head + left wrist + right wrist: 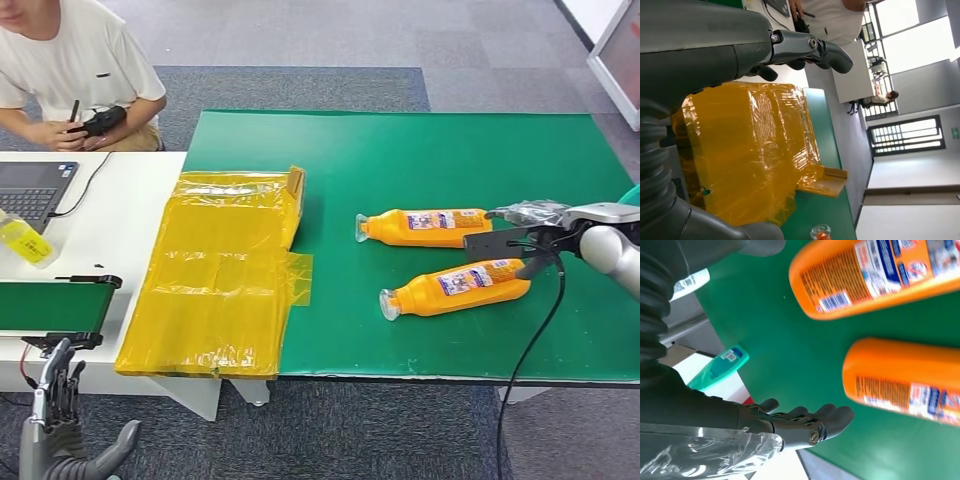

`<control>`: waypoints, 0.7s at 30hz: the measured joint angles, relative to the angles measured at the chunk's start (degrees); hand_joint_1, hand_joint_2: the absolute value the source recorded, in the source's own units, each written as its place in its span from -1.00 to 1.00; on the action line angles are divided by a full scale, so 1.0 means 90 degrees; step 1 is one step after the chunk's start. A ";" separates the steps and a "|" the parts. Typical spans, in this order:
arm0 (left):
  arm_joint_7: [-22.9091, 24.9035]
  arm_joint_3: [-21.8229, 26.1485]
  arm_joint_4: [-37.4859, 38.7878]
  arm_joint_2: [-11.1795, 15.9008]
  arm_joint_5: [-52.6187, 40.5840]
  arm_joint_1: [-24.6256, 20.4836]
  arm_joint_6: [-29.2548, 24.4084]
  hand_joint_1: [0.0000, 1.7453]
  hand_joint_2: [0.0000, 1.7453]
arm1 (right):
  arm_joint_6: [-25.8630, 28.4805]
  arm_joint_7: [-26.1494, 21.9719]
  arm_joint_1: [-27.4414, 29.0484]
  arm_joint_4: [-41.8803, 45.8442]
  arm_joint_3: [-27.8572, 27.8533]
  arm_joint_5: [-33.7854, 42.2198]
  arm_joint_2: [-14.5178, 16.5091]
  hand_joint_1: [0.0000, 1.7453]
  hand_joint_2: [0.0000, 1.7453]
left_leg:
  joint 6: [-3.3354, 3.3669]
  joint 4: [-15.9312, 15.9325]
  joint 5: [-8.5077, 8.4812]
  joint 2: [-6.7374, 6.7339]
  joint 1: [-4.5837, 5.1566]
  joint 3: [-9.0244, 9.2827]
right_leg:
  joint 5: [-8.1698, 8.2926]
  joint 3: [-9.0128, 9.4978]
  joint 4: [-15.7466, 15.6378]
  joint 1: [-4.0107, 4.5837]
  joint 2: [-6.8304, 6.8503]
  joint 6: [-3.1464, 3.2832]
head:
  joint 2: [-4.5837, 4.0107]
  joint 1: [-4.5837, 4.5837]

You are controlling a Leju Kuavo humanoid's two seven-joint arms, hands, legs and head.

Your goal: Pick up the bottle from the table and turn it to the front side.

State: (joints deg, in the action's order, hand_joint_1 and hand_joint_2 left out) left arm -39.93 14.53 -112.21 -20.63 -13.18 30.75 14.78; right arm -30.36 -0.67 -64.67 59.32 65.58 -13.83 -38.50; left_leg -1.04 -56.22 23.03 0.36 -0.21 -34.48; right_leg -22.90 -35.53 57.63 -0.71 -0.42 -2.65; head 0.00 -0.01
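Green table (453,150), two bottles (426,227), teal bottle (721,365)

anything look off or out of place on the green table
Both orange bottles lie on their sides on the green table rather than standing, caps pointing left. The yellow plastic-wrapped box lies along the table's left edge, its wrap wrinkled. Clear plastic film clings to the right hand. Nothing looks spilled.

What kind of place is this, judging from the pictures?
Probably an indoor robot test or data-collection room, not a home: a green mat-covered table bearing two orange bottles, a seated person beside a laptop, and grey carpet tiles.
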 joint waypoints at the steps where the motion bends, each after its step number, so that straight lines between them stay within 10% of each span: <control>1: 0.0000 0.0010 0.0000 0.0000 0.0013 0.0001 0.0009 -1.00 1.00 | 0.0007 0.0005 0.0008 0.0000 0.0078 0.0027 -0.0034 -1.00 1.00 | 0.0000 0.0000 0.0000 0.0000 0.0000 0.0000 | 0.0000 0.0000 0.0000 0.0000 0.0000 0.0000 | 0.0000 -0.0001; 21: 0.0000 -0.0005 0.0002 -0.0005 -0.0323 -0.0028 0.0073 -1.00 1.00 | 0.1181 -0.0314 0.0681 0.0121 0.0594 -0.0115 -0.0397 -1.00 1.00 | 0.0001 0.0000 0.0001 0.0001 0.0000 0.0000 | -0.0001 0.0004 0.0000 0.0001 0.0001 0.0000 | 0.0000 -0.0001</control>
State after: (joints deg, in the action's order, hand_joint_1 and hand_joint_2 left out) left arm -39.93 14.49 -112.19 -20.68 -16.09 30.50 15.43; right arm -19.73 -3.50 -58.54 60.41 70.92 -14.87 -42.07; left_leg -1.03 -56.22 23.04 0.36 -0.22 -34.48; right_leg -22.91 -35.49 57.63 -0.71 -0.41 -2.65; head 0.00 -0.02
